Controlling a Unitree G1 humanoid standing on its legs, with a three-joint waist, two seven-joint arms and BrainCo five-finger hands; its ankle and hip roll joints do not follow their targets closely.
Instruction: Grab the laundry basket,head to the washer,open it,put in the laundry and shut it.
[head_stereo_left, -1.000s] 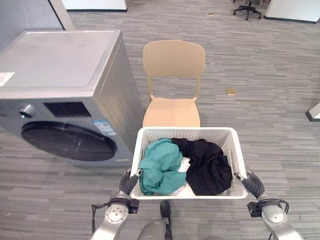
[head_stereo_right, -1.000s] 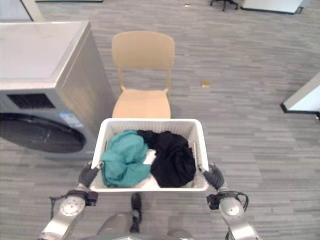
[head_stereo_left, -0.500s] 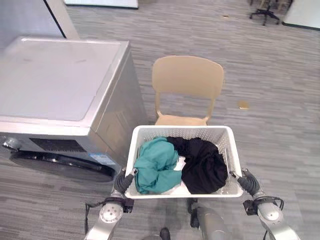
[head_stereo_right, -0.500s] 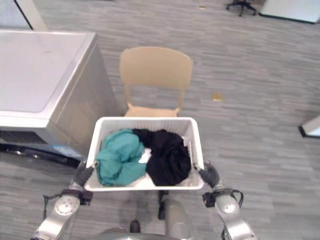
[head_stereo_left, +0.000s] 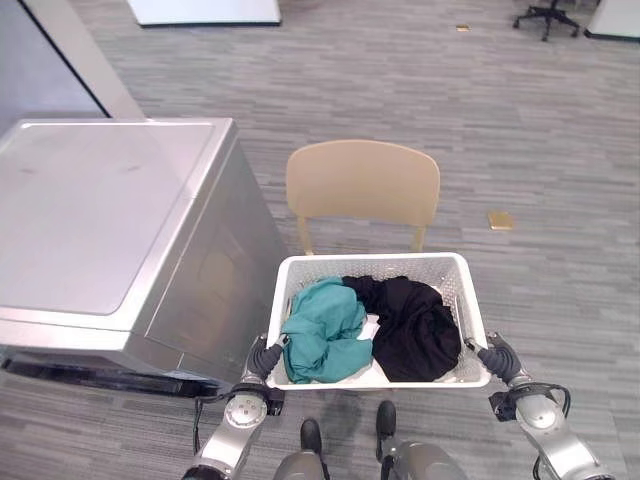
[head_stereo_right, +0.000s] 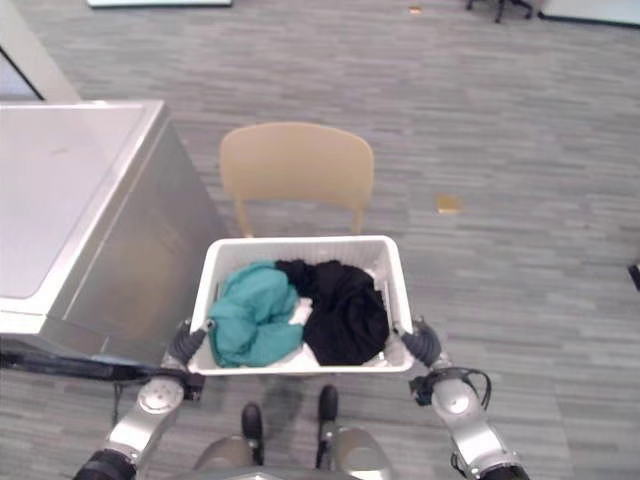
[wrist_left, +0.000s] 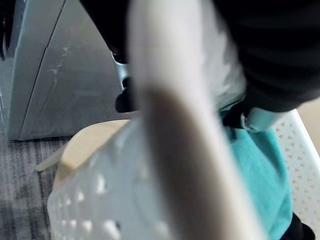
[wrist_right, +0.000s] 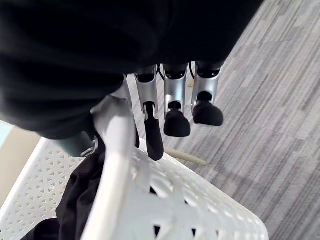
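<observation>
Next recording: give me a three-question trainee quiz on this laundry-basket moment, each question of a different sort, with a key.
1. True or false: the white laundry basket rests on the seat of the beige chair.
2. Multiple choice: on which side of the basket does the teal garment lie? A. the robot's left; B. the robot's right; C. under the black clothing.
3. Fill in: the silver washer stands to the robot's ____.

Key:
1. False: the left hand and right hand carry it by its ends, above the floor.
2. A
3. left
</observation>
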